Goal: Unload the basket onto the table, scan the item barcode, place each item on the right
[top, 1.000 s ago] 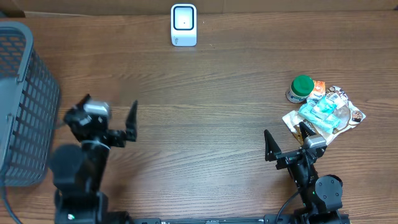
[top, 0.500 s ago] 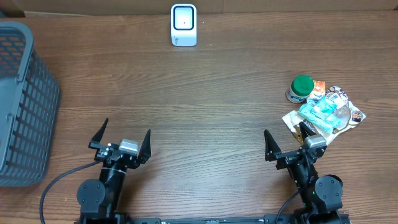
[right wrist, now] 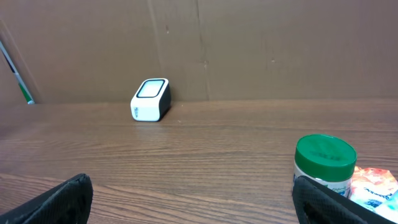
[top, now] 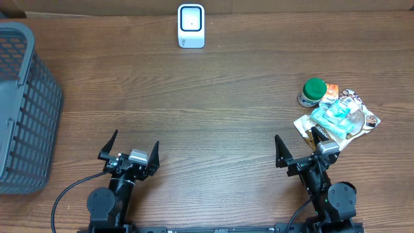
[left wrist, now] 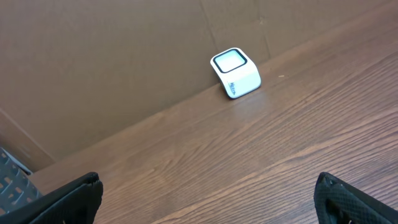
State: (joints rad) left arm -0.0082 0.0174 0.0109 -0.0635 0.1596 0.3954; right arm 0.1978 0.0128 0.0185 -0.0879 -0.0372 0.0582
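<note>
The bench (top: 220,110) middle is open. A basket (top: 26,110) blocks the left edge, a scanner (top: 191,26) the far edge, a jar (top: 314,90) and packets (top: 339,118) the right.

Table (top: 226,97) of matt grained wood — scanner (top: 191,26) smooth white plastic, basket (top: 29,110) grey plastic mesh.

A dark brown wooden table (top: 226,116) with long horizontal grain filled the overhead frame. Along the frame's top edge, and across the upper half of both wrist views, stood a plain brown cardboard wall (right wrist: 280,43) with vertical creases. Lighting was even and soft.
</note>
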